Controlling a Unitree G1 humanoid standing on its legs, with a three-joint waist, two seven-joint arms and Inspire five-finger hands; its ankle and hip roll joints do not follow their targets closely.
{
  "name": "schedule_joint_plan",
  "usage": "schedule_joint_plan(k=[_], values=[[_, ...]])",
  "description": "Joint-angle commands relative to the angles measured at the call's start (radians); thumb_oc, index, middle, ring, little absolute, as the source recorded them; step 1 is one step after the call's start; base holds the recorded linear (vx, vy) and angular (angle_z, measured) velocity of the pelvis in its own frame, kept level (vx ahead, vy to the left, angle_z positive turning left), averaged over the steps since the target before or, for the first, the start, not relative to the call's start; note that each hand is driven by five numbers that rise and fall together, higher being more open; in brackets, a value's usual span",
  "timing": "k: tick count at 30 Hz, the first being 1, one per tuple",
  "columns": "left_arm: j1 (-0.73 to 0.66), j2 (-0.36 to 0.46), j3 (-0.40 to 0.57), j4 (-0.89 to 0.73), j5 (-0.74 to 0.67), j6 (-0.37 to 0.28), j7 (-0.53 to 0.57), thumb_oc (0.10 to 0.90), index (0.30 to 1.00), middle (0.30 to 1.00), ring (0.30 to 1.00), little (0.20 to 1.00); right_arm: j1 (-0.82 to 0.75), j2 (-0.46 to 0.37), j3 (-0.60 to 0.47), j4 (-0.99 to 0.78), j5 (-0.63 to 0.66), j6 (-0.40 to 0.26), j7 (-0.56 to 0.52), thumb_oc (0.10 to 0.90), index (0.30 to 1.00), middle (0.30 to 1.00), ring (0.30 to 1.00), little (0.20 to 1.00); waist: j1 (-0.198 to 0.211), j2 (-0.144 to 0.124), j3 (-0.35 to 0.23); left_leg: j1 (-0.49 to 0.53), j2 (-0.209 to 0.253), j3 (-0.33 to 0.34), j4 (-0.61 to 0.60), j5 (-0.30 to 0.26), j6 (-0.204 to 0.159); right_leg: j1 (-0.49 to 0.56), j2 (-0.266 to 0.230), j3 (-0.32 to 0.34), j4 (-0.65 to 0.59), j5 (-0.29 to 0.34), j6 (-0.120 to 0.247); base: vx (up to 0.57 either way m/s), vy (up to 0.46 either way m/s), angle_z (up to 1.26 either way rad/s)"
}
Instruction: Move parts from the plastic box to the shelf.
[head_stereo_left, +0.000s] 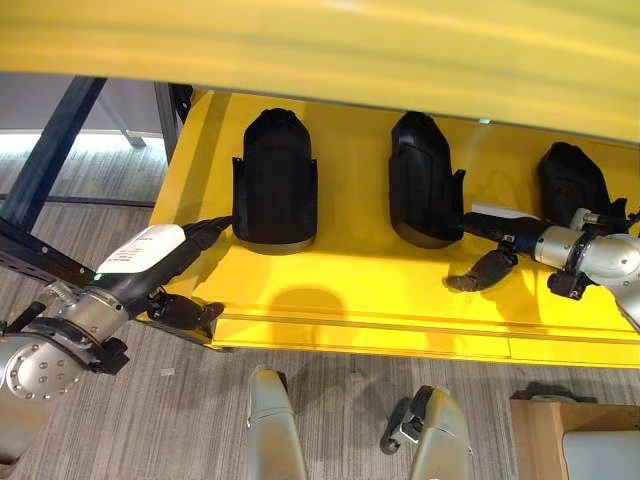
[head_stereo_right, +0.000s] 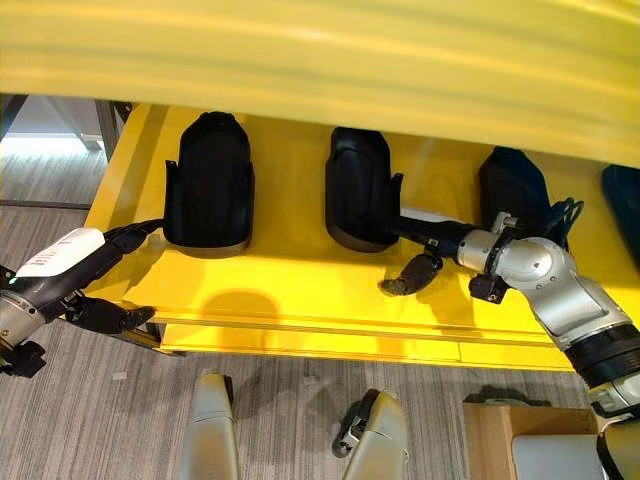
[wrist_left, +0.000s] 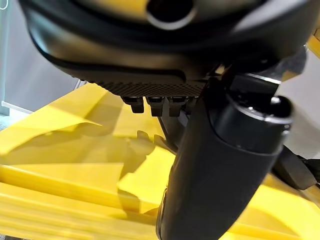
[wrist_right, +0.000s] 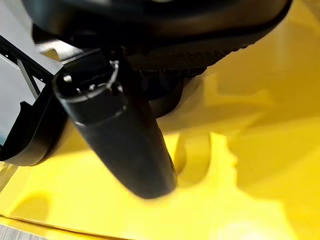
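Observation:
Three black moulded parts stand in a row on the yellow shelf (head_stereo_left: 350, 285): a left part (head_stereo_left: 275, 180), a middle part (head_stereo_left: 425, 180) and a right part (head_stereo_left: 570, 175). My left hand (head_stereo_left: 170, 255) reaches in at the shelf's left end. It is open, and its straight fingertips (head_stereo_left: 218, 227) touch the left part's lower left side. My right hand (head_stereo_left: 497, 232) is open too. Its straight fingers lie against the middle part's right side and its thumb (head_stereo_left: 485, 270) hangs over the shelf. In the right wrist view the thumb (wrist_right: 120, 135) stands beside a black part (wrist_right: 27, 135).
A yellow upper board (head_stereo_left: 320, 45) overhangs the shelf across the top. A dark blue rack post (head_stereo_left: 50, 160) slants at the left. A brown box (head_stereo_left: 540, 435) sits on the grey floor at lower right. A dark object (head_stereo_right: 622, 200) lies at the shelf's far right.

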Motion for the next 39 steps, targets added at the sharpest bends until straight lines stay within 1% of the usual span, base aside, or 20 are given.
schedule_joint_plan(k=[1,16,28,34,39], values=[[-0.016,-0.032,0.084,-0.041,0.027,-0.021,0.004,0.900,1.000,1.000,1.000,1.000,0.042,-0.001,-0.036,-0.018,0.057,-0.016,0.025,0.900,1.000,1.000,1.000,1.000,-0.010,0.000,-0.043,-0.043,-0.012,0.012,-0.023,0.038,0.079,0.032,0.047,0.045,-0.030,-0.053,0.006,0.00,0.000,0.00],[-0.001,-0.050,0.100,-0.041,0.039,-0.010,0.001,0.900,1.000,1.000,1.000,1.000,0.084,-0.005,-0.089,0.012,0.024,-0.017,0.012,0.900,1.000,1.000,1.000,1.000,-0.013,0.000,-0.049,-0.048,-0.011,0.007,-0.026,0.042,0.077,0.026,0.051,0.049,-0.033,-0.052,0.006,0.00,0.000,0.00],[0.018,-0.055,0.119,-0.046,0.043,-0.006,-0.006,0.900,1.000,1.000,1.000,1.000,0.113,-0.053,-0.127,0.013,-0.005,-0.024,0.010,0.900,1.000,1.000,1.000,1.000,-0.013,-0.007,-0.050,-0.048,-0.010,0.007,-0.028,0.043,0.074,0.029,0.053,0.047,-0.036,-0.052,0.008,0.00,0.000,0.00],[0.031,-0.049,0.127,-0.040,0.038,-0.006,-0.008,0.900,1.000,1.000,1.000,1.000,0.089,-0.088,-0.126,0.043,-0.031,-0.036,-0.009,0.900,1.000,1.000,1.000,1.000,-0.011,-0.011,-0.051,-0.045,-0.009,0.006,-0.033,0.044,0.073,0.030,0.054,0.049,-0.038,-0.052,0.009,0.00,0.000,0.00],[0.034,-0.047,0.130,-0.037,0.037,-0.002,-0.010,0.900,1.000,1.000,1.000,1.000,0.073,-0.090,-0.134,0.044,-0.035,-0.041,-0.023,0.900,1.000,1.000,1.000,1.000,-0.013,-0.012,-0.053,-0.047,-0.010,0.006,-0.029,0.042,0.073,0.030,0.055,0.050,-0.036,-0.055,0.008,0.00,0.000,0.00]])
